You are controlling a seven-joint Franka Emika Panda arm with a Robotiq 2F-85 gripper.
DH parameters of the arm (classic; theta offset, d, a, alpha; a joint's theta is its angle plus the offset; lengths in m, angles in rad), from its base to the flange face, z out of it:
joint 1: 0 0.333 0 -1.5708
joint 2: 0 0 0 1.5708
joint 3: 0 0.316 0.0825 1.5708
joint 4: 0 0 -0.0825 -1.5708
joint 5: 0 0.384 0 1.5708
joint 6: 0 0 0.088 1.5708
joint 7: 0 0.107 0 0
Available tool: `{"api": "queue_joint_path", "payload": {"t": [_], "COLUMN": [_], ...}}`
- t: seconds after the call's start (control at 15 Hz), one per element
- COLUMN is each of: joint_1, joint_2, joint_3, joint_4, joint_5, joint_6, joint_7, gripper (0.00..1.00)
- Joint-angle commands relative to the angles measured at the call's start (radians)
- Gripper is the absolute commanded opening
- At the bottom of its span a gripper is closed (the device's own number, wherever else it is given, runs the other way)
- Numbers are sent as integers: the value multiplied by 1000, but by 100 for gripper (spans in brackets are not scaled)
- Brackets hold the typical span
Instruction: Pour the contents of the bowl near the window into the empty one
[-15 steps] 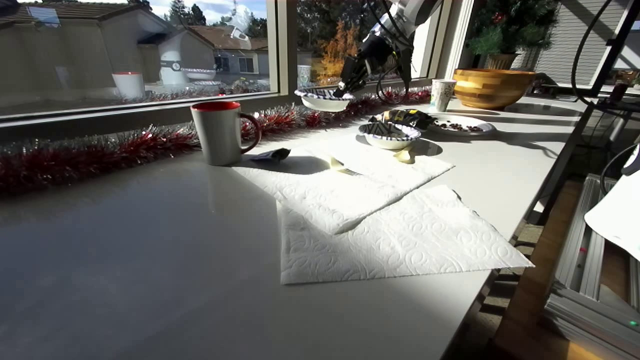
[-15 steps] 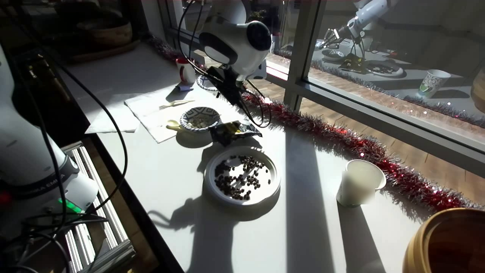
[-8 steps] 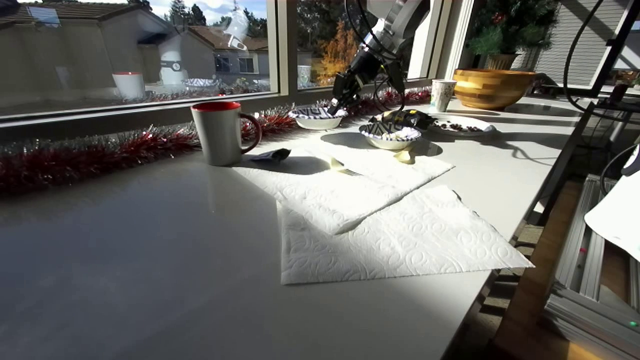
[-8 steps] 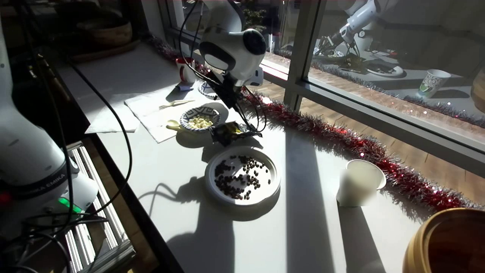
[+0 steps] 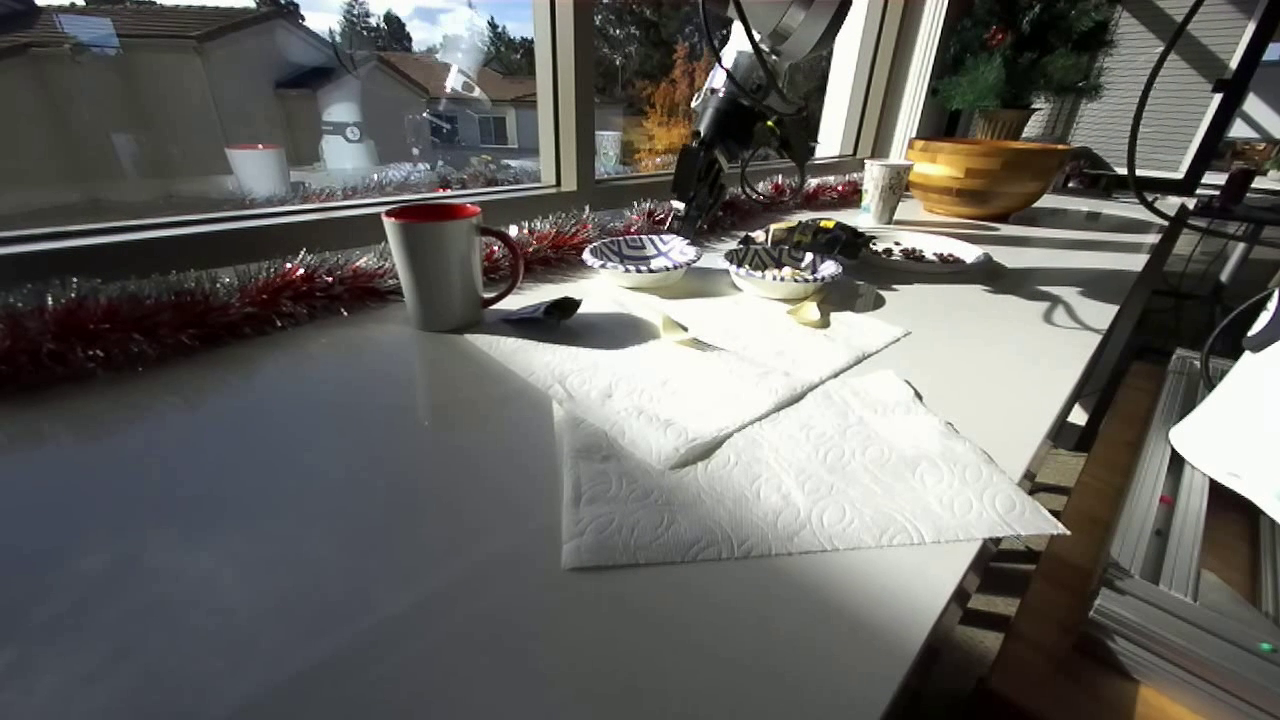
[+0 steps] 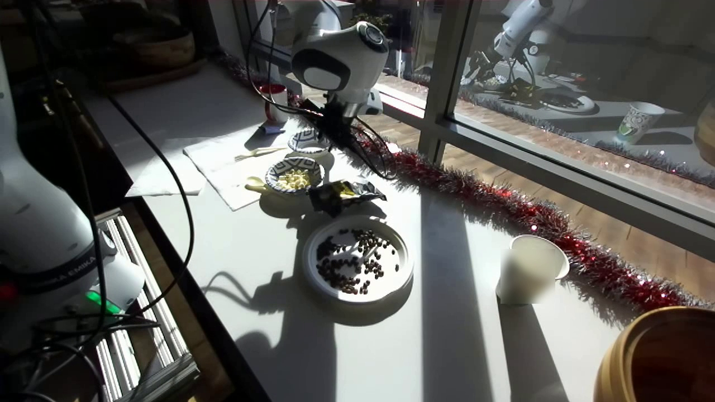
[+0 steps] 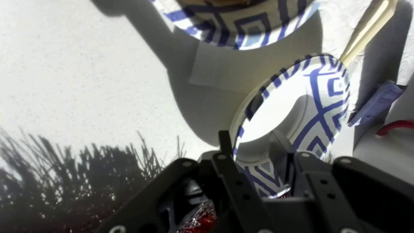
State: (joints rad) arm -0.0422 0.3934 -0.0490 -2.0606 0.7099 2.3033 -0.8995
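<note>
The bowl near the window [image 5: 640, 258] is shallow and patterned in blue. It looks empty in the wrist view [image 7: 320, 100] and appears to sit on the table by the tinsel, slightly tilted. The other patterned bowl [image 5: 785, 286] stands beside it. The contents [image 6: 293, 180], pale yellowish bits, lie in that other bowl; its rim shows at the top of the wrist view [image 7: 239, 35]. My gripper [image 7: 252, 139] is open at the near-window bowl's edge [image 5: 683, 222]. One finger is outside the rim, the other over its inside.
A white plate [image 6: 310, 262] with dark bits and a crumpled black packet [image 6: 346, 195] lie close by. A red-rimmed mug [image 5: 435, 270], paper towels [image 5: 780, 480], paper cup [image 6: 530, 273] and wooden bowl [image 5: 985, 175] stand around. Tinsel [image 6: 503, 206] runs along the window.
The near-window bowl came down from the air to about table level. The gripper lowered with it, and its fingers now appear spread and apart from the bowl.
</note>
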Motion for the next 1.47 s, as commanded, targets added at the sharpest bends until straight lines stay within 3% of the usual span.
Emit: {"api": "queue_joint_path", "payload": {"t": [0.0, 0.27, 0.4, 0.53, 0.6, 0.67, 0.8, 1.0, 1.13, 1.2, 1.4], "joint_1": [86, 229, 292, 295, 216, 206, 161, 106, 89, 80, 66], "joint_2": [-159, -321, -387, -465, -502, -542, -627, -792, -896, -750, -866], "joint_3": [-59, -151, -176, -149, -55, -37, 4, 39, 27, 52, 51], "joint_4": [-74, -119, -124, -143, -160, -191, -261, -375, -438, -337, -404], "joint_5": [-277, -600, -762, -910, -972, -1014, -1046, -984, -935, -967, -948], "joint_6": [-33, -84, -146, -201, -212, -202, -211, -262, -224, -247, -246], "joint_7": [175, 414, 568, 726, 804, 875, 1001, 1116, 1058, 1073, 1062], "gripper": [69, 96, 100, 100, 100, 100, 100, 100, 100, 100, 100]}}
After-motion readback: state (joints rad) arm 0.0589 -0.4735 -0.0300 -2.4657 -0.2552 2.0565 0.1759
